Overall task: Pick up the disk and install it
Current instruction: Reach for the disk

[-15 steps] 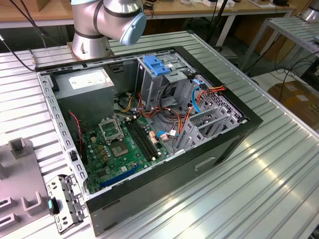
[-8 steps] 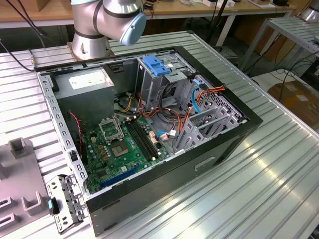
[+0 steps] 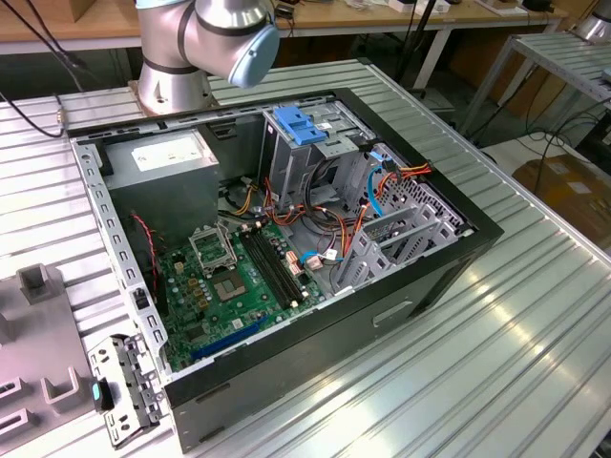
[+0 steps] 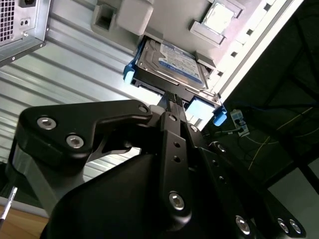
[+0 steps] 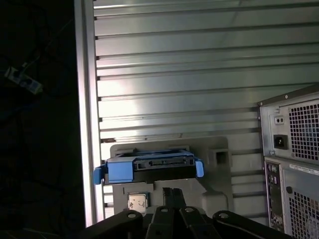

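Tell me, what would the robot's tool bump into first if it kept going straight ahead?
Most likely the flat silver-grey metal disk in its light blue plastic carrier, standing straight ahead of the tool in the second wrist view. How big the gap is, I cannot tell.

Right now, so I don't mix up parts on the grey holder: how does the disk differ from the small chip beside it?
The disk is the larger, rectangular one; the chip is small and square. The disk sits in a light blue frame, the chip has none. The disk bears a white-and-blue label, the chip's top is bare silver. The disk stands upright in the grey holder, the chip lies flat on it.
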Controlling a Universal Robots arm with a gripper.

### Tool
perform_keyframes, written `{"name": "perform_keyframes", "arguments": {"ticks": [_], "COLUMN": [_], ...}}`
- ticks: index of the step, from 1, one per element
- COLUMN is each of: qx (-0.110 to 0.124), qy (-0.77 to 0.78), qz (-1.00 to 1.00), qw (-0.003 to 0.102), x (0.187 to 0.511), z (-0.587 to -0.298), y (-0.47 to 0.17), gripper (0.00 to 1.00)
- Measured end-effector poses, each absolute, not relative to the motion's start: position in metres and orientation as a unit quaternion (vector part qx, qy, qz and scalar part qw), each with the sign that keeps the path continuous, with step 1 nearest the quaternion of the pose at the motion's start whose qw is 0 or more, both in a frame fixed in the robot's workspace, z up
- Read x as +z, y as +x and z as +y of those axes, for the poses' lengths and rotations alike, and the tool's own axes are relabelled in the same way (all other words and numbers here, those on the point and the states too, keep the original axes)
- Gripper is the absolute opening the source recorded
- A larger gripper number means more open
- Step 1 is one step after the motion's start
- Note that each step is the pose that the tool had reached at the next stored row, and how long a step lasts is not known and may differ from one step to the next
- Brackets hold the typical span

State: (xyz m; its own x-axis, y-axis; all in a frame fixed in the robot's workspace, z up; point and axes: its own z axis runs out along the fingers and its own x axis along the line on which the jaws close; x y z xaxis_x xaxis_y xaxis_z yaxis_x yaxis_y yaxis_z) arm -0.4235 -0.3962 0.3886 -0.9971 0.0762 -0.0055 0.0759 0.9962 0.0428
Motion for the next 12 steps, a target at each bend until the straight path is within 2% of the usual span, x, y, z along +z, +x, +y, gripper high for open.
{"name": "perform_keyframes", "arguments": {"ticks": [7,12], "qx": [0.021,0.022], "qy": [0.038,0.038], "qz": [0.999,0.999], "qw": [0.003,-0.003], "x": [0.388,0.386], "z": [-0.395,-0.395], "y": [-0.446,-0.46], "gripper": [0.11,0.11]}}
